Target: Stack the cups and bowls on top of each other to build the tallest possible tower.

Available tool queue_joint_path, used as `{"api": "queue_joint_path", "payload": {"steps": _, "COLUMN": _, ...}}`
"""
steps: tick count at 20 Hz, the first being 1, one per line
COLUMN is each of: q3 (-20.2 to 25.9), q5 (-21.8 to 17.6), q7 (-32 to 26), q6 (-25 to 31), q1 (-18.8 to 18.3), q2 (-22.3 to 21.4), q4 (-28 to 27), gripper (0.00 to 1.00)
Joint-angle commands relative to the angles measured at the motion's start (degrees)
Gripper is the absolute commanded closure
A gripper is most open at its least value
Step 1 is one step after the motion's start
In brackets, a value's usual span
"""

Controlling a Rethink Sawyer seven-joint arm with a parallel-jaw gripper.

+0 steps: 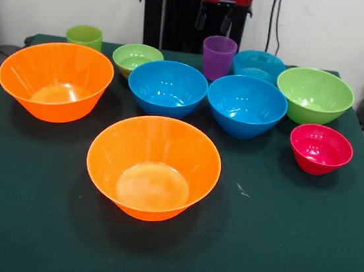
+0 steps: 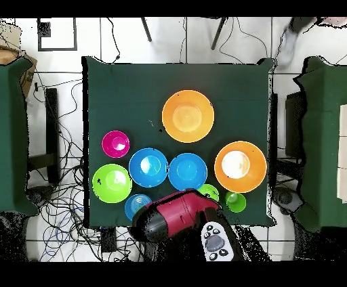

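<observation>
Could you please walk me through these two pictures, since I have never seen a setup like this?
This is a red and black robot arm at a table covered in green cloth. One picture looks across the table toward the robot; the other looks straight down. In the front view its hand hangs at the top edge, holding nothing. Standing apart, nothing stacked yet: two orange bowls, two blue bowls, a smaller teal bowl, two lime green bowls, a red-pink bowl, a purple cup and a green cup.
</observation>
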Motion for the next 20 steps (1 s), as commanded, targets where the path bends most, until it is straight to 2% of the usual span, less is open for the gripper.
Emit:
{"api": "queue_joint_path", "payload": {"steps": 1, "q3": -0.4, "q5": -4.5, "q7": 3.6, "q6": -5.6, "q1": 1.4, "q2": 2.5, "q4": 2.0, "gripper": 0.0}}
{"api": "queue_joint_path", "payload": {"steps": 7, "q3": -4.2, "q5": -8.4, "q7": 5.5, "q6": -10.4, "q1": 3.1, "q2": 6.9, "q4": 0.6, "gripper": 0.0}}
{"api": "queue_joint_path", "payload": {"steps": 12, "q3": -5.8, "q5": -9.3, "q7": 5.7, "q6": -12.4, "q1": 3.9, "q2": 8.7, "q4": 0.0, "gripper": 0.0}}
{"api": "queue_joint_path", "payload": {"steps": 20, "q3": -10.3, "q5": -10.4, "q7": 6.9, "q6": -17.7, "q1": 7.1, "q2": 15.4, "q4": -4.3, "gripper": 0.0}}
